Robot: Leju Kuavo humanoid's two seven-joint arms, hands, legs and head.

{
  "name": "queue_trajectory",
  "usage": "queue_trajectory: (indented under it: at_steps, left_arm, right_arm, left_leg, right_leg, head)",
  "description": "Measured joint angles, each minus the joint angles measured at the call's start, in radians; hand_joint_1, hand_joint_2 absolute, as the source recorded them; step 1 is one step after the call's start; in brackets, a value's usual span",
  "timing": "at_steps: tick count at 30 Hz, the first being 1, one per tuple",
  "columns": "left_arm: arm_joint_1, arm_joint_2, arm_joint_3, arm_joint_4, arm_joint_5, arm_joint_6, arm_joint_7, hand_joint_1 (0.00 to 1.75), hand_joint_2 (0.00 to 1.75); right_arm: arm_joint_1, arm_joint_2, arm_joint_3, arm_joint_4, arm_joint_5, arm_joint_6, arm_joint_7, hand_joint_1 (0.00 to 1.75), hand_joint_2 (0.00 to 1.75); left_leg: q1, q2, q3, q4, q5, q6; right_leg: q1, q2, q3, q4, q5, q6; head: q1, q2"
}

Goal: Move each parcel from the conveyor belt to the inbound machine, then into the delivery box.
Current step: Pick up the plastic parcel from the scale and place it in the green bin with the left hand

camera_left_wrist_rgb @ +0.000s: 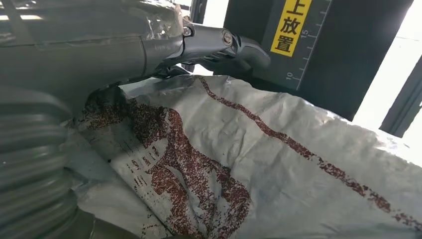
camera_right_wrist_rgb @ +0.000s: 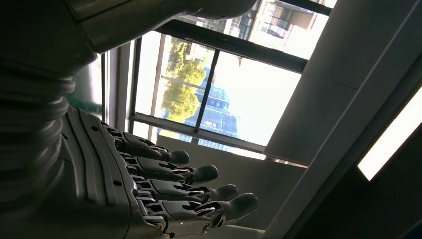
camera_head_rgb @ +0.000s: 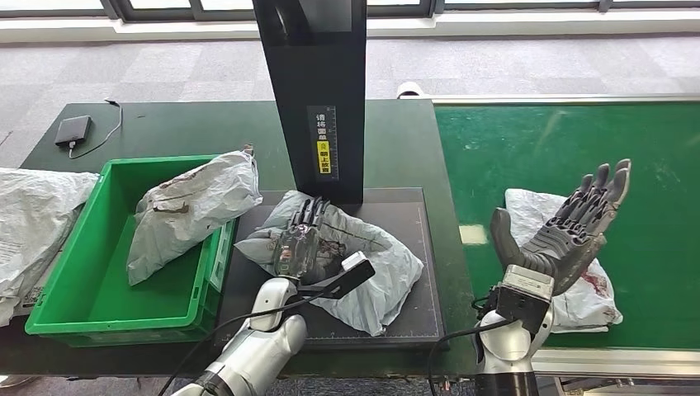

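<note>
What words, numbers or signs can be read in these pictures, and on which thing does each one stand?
"上放置": yellow label on the black column of the inbound machine, left wrist view.
"15", "10": scale marks beside that label.
White characters above the yellow label, head view: too small to read.
Red-brown print on the grey parcel: blurred, unreadable.

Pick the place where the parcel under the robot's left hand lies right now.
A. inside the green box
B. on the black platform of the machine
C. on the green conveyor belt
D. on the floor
B: the left hand rests on a grey parcel lying on the black platform at the foot of the machine's post, between the green box and the conveyor belt.
</note>
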Motion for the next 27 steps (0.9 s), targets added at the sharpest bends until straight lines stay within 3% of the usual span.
queue_trajectory:
  at_steps: [3, 9, 27]
  left_arm:
    - [-0.008, 0.0, 0.0, 0.019, -0.116, -0.005, 0.104, 1.75, 1.75]
    - [-0.01, 0.001, -0.001, 0.039, -0.239, -0.031, 0.197, 1.75, 1.75]
    - [-0.01, 0.011, -0.001, 0.051, -0.277, -0.026, 0.214, 1.75, 1.75]
  right_arm:
    - [0.0, 0.0, 0.001, 0.0, 0.0, 0.0, 0.001, 0.0, 1.75]
    - [-0.002, 0.0, 0.012, 0.001, -0.01, 0.0, 0.0, 0.0, 1.75]
    - [-0.004, 0.0, 0.019, 0.011, -0.014, 0.0, 0.0, 0.0, 1.75]
  left_leg:
    - [0.0, 0.0, 0.0, 0.0, 0.0, 0.0]
    - [0.0, 0.0, 0.0, 0.0, 0.0, 0.0]
    - [0.0, 0.0, 0.0, 0.0, 0.0, 0.0]
  right_leg:
    - [0.0, 0.0, 0.0, 0.0, 0.0, 0.0]
    - [0.0, 0.0, 0.0, 0.0, 0.0, 0.0]
    - [0.0, 0.0, 0.001, 0.0, 0.0, 0.0]
  head:
    - [0.0, 0.0]
    - [0.0, 0.0]
    - [0.0, 0.0]
